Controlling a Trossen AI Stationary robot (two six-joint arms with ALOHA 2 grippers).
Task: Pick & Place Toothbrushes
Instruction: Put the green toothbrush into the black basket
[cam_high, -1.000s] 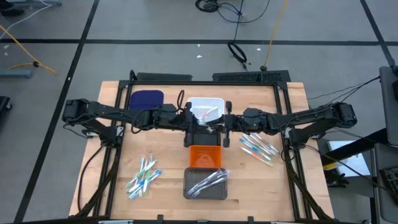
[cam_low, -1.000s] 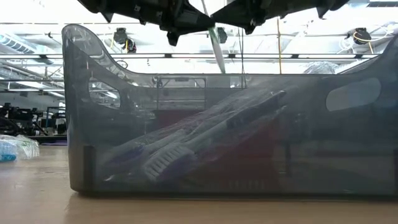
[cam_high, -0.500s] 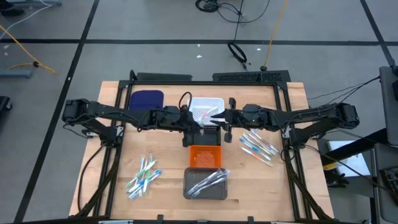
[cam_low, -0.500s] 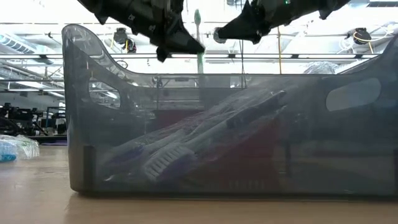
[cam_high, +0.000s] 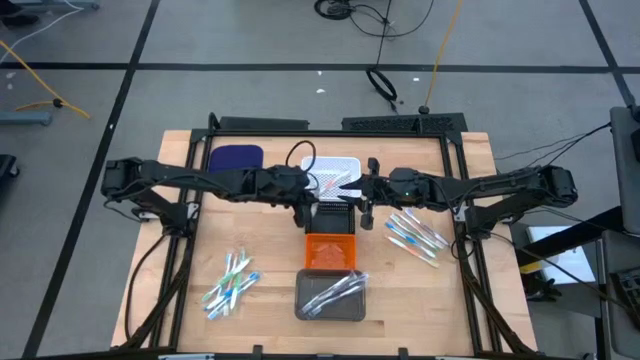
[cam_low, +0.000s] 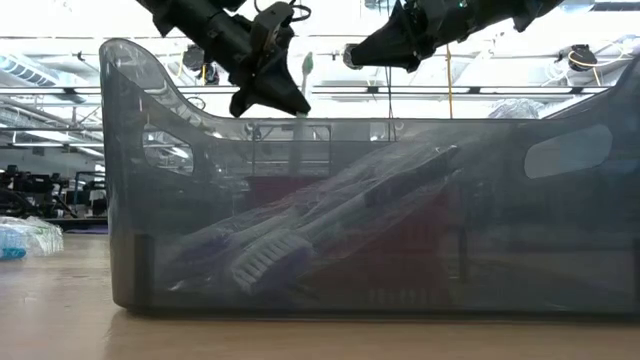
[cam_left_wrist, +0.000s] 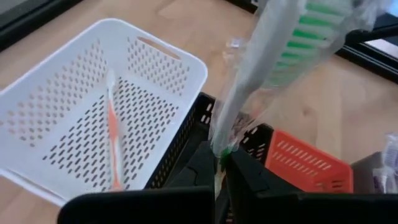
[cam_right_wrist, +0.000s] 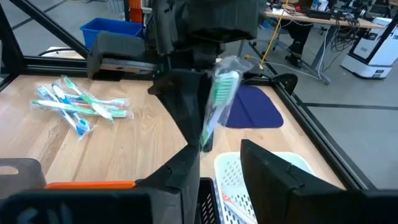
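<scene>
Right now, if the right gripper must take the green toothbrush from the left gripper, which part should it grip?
Probably the wrapped head end of the green toothbrush, approached from the side: the left gripper already clamps the middle of the brush, and the brush stands nearly upright.

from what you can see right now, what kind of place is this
Probably a robotics lab or workshop. A wooden table stands in a black metal frame on a grey floor marked with dark tape, cables trail across that floor, and workbenches with equipment fill the room behind.
</scene>
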